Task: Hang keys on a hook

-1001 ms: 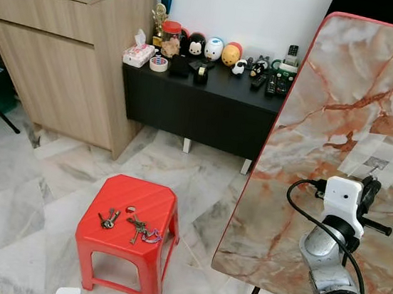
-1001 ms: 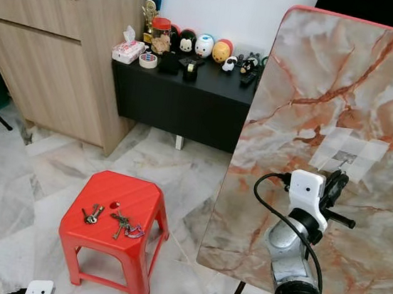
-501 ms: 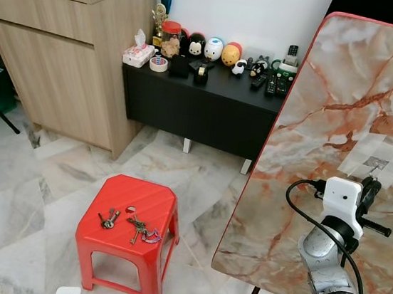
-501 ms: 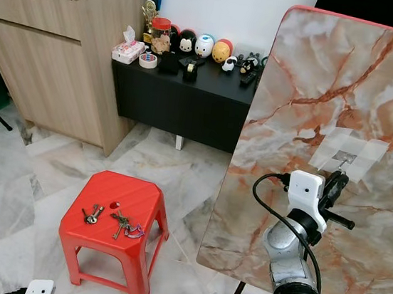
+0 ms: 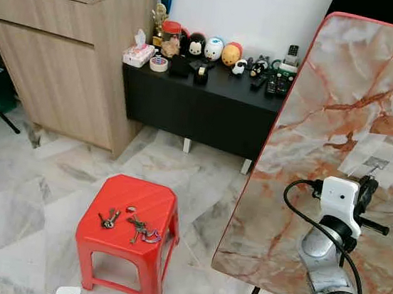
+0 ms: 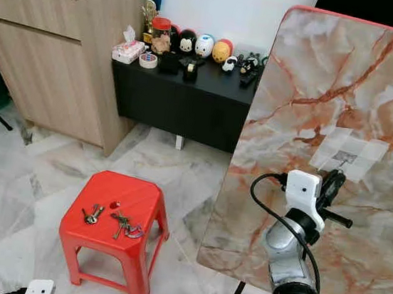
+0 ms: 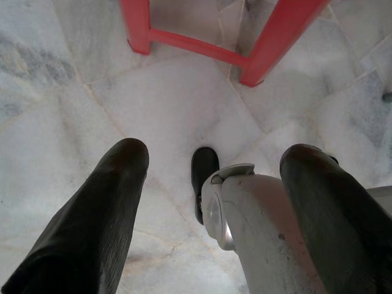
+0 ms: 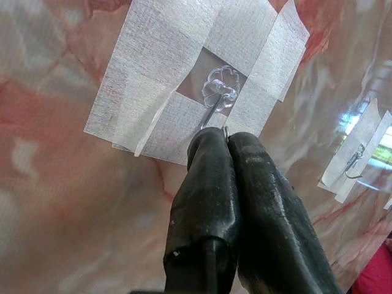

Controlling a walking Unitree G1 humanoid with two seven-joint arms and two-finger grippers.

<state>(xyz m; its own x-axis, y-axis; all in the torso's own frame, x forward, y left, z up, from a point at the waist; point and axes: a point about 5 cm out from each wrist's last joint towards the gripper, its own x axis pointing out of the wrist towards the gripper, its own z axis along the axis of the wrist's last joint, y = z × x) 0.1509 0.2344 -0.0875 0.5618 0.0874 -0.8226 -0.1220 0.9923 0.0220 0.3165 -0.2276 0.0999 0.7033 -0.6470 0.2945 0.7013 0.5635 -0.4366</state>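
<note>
Marbled panel [image 5: 344, 115] upright, taped hook [image 8: 218, 98] on it. Right hand [image 8: 225, 138] clenched at hook, tips pinching its curved end. Keys [image 5: 142, 230] on red stool [image 5: 139, 204]. Left hand [image 7: 208, 177] released, low above floor [image 7: 171, 110].

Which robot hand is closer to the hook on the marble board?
Right. The right gripper has its shut fingertips right at the hook, pinching its curved end. The left gripper hangs low over the floor by the stool.
</note>
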